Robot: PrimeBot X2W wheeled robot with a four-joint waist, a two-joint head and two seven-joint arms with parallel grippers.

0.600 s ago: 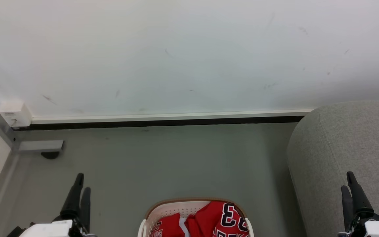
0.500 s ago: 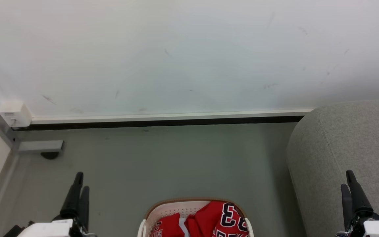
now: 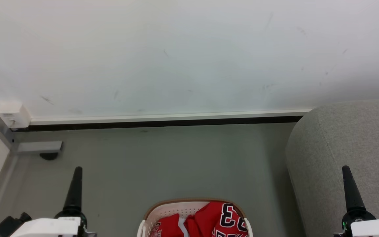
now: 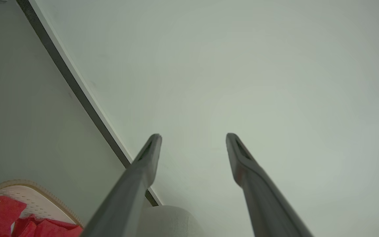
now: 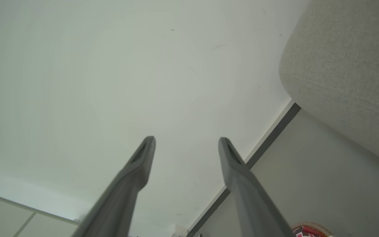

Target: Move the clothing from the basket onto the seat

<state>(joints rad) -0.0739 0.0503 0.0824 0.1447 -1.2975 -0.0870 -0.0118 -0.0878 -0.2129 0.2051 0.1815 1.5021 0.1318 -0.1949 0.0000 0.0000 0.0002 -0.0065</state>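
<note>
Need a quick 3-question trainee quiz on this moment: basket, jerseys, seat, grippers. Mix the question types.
1. Short answer: on which side of the basket does the seat stand, the robot's left or right?
2. True or false: the clothing lies in the basket.
3. Pick one: the left gripper and the right gripper are A) both open and empty, B) both shut, C) one shut on clothing.

Key: 1 right; 2 true; 3 A.
</note>
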